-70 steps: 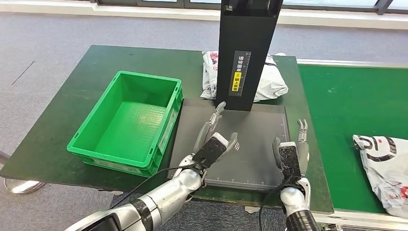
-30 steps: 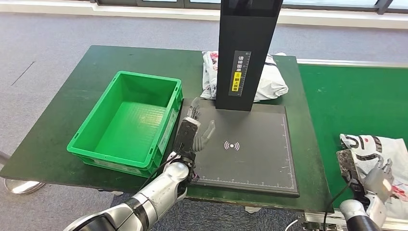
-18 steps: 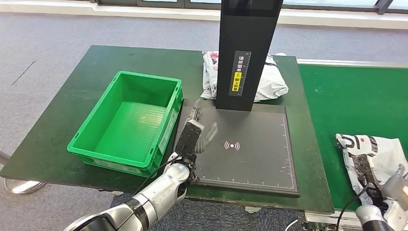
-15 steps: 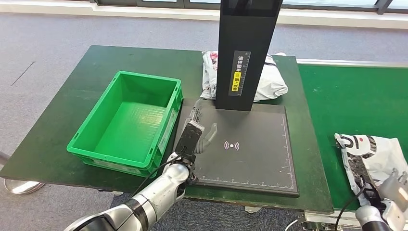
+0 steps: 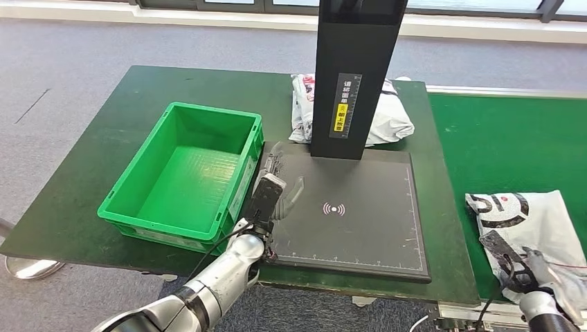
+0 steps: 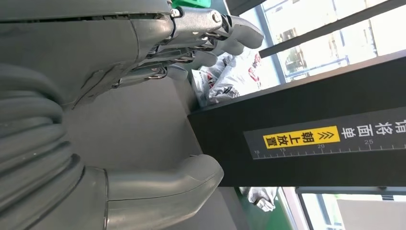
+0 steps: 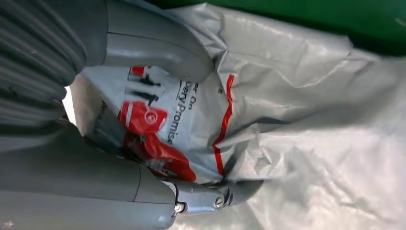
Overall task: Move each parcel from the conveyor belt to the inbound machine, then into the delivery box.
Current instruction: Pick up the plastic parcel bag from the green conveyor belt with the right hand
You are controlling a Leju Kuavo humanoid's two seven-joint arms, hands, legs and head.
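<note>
My right hand (image 5: 531, 271) is open over the near part of the grey parcel (image 5: 526, 221), thumb and fingers apart. The parcel lies flat on the green belt (image 5: 498, 138), right of the black scanner pad (image 5: 360, 207), its long axis running from me toward the far end of the belt. My left hand (image 5: 271, 190) hovers over the pad's left edge beside the green box (image 5: 181, 173), fingers (image 6: 210, 28) spread and empty.

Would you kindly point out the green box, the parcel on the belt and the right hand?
green box (image 5: 160, 219), head view, near rim.
parcel (image 5: 533, 218), head view, upper flat face.
right hand (image 5: 520, 266), head view, back of hand.
</note>
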